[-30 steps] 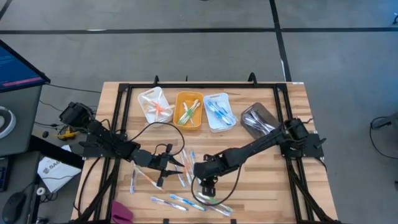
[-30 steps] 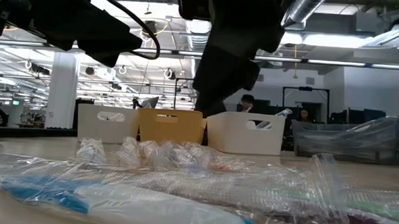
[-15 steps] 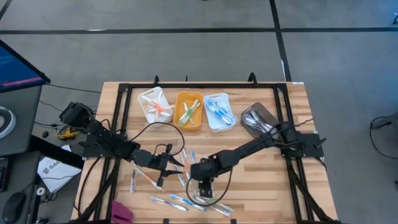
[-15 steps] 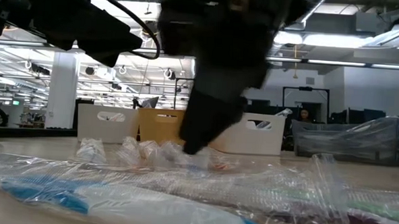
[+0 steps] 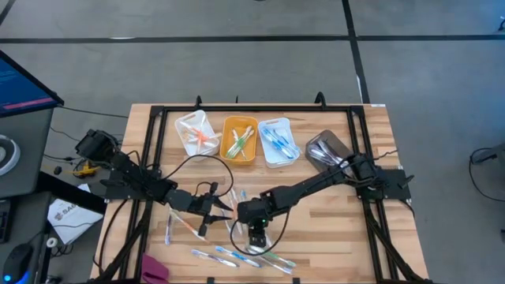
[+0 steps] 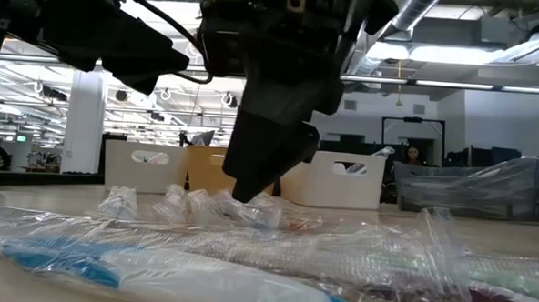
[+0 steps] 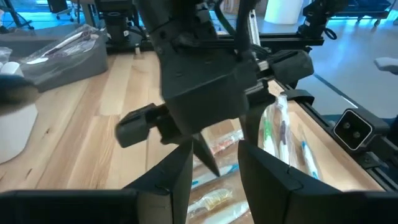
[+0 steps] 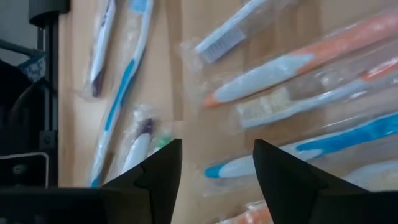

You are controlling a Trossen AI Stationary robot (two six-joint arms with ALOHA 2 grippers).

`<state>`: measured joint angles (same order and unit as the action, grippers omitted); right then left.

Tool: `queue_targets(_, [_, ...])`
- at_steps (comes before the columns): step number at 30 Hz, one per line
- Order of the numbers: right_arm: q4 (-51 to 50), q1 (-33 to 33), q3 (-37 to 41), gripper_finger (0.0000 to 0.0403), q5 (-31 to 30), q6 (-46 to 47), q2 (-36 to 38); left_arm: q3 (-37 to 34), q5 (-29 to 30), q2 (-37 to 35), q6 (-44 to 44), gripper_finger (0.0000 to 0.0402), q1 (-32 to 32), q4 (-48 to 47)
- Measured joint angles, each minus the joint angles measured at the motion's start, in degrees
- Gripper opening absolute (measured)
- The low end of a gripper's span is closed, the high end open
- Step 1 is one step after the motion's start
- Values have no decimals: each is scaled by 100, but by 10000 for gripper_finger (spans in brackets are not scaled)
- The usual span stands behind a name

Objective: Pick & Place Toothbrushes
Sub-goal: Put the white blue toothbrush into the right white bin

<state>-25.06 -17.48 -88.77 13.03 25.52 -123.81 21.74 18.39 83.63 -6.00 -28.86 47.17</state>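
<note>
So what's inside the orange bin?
The orange bin holds a few toothbrushes, green with white, lying crossed. Whatever sits beneath them on the bin floor is covered, so an exact count isn't possible.

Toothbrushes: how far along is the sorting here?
Partly done. The white bin, orange bin and second white bin already hold some. The right gripper, open and empty, hovers over loose wrapped toothbrushes. Over a dozen remain on the table.

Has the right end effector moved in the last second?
Yes. In the high view the right end effector has shifted left, toward the left end effector, relative to the orange bin.
</note>
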Motion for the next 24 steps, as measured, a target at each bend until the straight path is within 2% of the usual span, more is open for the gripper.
queue_targets(10, [-122, 103, 0, 239, 3, 0, -19, 0, -17, 1, -48, 123, -2, 5])
queue_targets(18, [-499, 303, 0, 218, -3, -2, 2, 0, -17, -1, -50, 123, -9, 5])
queue_targets(24, [-641, 390, 0, 200, -263, -3, 2, 0, -88, 0, -70, 123, -9, 3])
